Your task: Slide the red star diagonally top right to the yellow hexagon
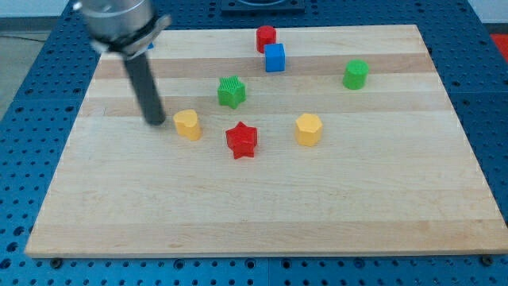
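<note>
Star first: the red star (241, 140) sits near the middle of the tabletop (262, 214), flat on its base, with the yellow hexagon (309, 129) just to the view's right of it and a little nearer the view's top, a clear gap between the two. So the line the star must travel runs rightward and slightly upward in the view, and the push has to come from the star's opposite flank, its lower-left side. My tip (155, 121), the tool here, is a bare rod end with nothing to open or close and nothing in its hold; it rests on the wood well to the view's left of the star and slightly above it. Between them stands another yellow block (187, 124), rounded in shape, just beside the tip on its right, so a straight run at the star would likely shove that block along. In my judgement the tip needs to pass below the yellow block and arrive at the star's lower-left. Farther off, a green star (231, 91) lies above the red one, with a blue cube (275, 57), a red block (266, 37) and a green block (355, 74) toward the view's top.
</note>
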Motion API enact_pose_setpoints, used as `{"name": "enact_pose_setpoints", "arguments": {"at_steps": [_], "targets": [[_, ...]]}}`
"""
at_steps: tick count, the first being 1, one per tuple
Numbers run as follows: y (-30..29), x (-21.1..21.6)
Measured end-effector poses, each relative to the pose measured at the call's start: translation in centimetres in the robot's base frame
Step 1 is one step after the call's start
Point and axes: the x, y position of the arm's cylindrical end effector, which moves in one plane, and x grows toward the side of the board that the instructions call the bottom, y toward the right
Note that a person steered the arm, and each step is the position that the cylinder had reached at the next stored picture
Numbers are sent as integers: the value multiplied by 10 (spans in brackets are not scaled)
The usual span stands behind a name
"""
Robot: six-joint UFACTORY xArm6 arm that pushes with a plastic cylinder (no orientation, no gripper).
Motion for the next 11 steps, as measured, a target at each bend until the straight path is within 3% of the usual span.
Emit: {"name": "enact_pose_setpoints", "arguments": {"at_steps": [1, 2, 3, 11], "targets": [[20, 55], [96, 64], [128, 57], [255, -107]]}}
